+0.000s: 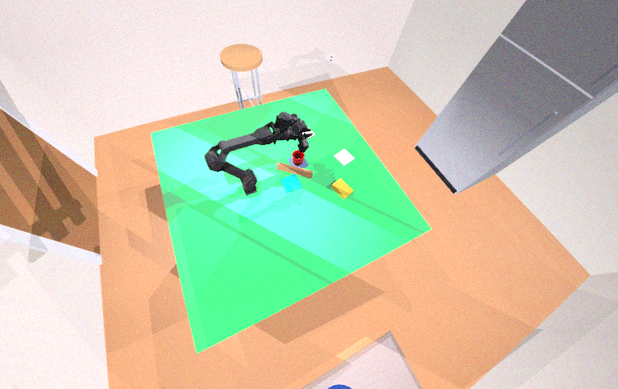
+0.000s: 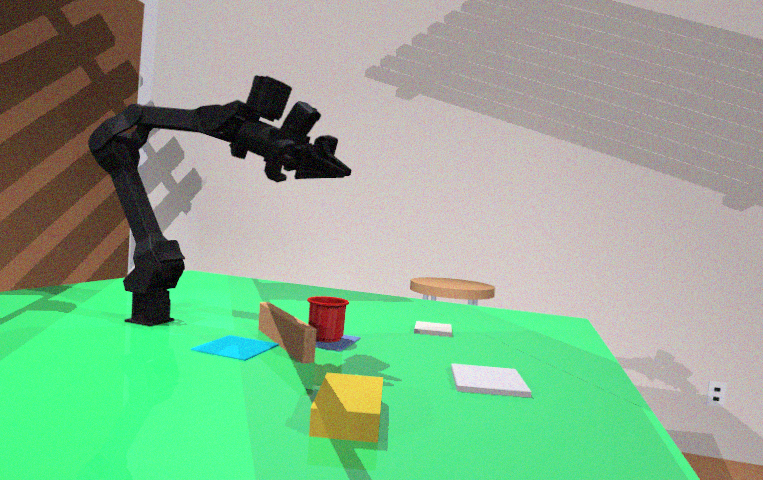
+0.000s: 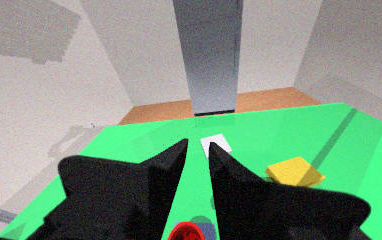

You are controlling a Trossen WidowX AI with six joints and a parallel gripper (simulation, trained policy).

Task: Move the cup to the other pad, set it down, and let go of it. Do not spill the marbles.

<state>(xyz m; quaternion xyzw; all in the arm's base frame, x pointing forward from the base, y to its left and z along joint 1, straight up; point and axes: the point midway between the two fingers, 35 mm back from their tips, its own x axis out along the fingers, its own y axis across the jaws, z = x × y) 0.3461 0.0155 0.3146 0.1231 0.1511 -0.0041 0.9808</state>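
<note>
The red cup stands upright on the purple-blue pad. No marbles can be made out inside it. The flat cyan pad lies on the other side of the wooden barrier from the cup, with nothing on it. My gripper is in the air, well above the cup and not touching it, tilted somewhat downward. Its fingers are nearly shut with a narrow gap between them, and they hold nothing.
A low wooden barrier stands between the two pads. A yellow block and a white slab lie farther out. A smaller white slab lies beyond the cup.
</note>
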